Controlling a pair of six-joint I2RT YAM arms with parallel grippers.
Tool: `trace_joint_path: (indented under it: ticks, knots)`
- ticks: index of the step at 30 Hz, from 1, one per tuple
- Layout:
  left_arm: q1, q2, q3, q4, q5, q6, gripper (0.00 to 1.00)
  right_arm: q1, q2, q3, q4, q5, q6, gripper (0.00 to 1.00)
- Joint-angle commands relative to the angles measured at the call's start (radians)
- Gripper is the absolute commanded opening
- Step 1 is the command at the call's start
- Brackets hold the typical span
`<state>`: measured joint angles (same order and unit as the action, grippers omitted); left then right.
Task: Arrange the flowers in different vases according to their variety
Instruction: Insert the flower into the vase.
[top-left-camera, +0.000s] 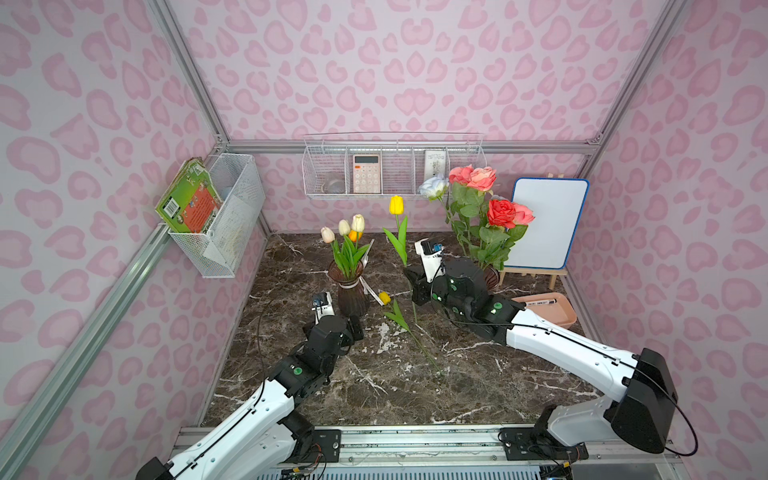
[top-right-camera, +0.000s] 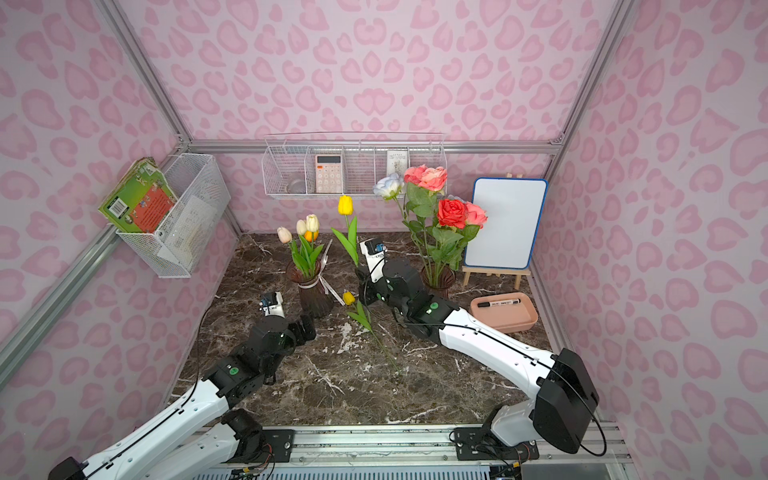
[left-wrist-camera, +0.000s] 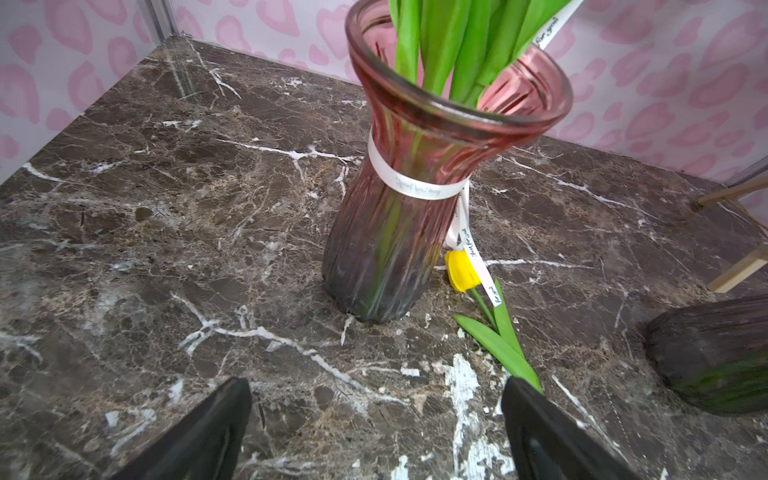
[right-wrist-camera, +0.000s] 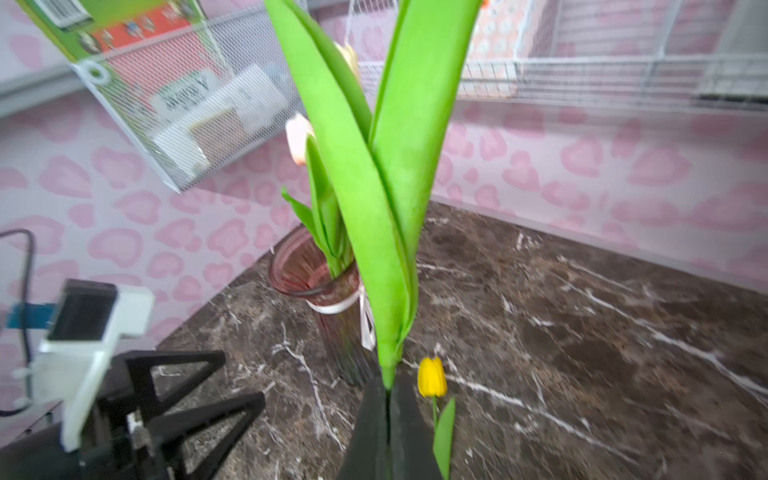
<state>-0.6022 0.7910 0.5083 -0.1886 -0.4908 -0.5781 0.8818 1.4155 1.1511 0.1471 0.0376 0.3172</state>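
Left gripper spread and empty beside the ribboned vase holding four tulips, loose yellow tulip lying on the marble table, right gripper pinching an upright yellow tulip, roses standing in the plain vase: apparently two tulips left.

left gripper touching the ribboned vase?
Apart. The left wrist view shows the left gripper open, with a strip of bare marble tabletop between its fingertips and the base of the ribboned vase.
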Motion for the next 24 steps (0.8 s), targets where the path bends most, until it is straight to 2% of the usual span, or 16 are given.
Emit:
trace_joint_path:
  ticks: [1,12,24]
  knots:
    - [0.001,-0.017,-0.012,-0.012,-0.041,-0.024,0.99,0.003,0.002,0.019,0.207,-0.087,-0.017,0.00]
    - [0.002,-0.049,-0.033,-0.038,-0.108,-0.069,0.98,0.005,0.096,0.115,0.526,-0.163,-0.045,0.00]
    - [0.007,-0.138,-0.064,-0.059,-0.148,-0.094,0.97,0.015,0.333,0.337,0.716,-0.215,-0.084,0.00]
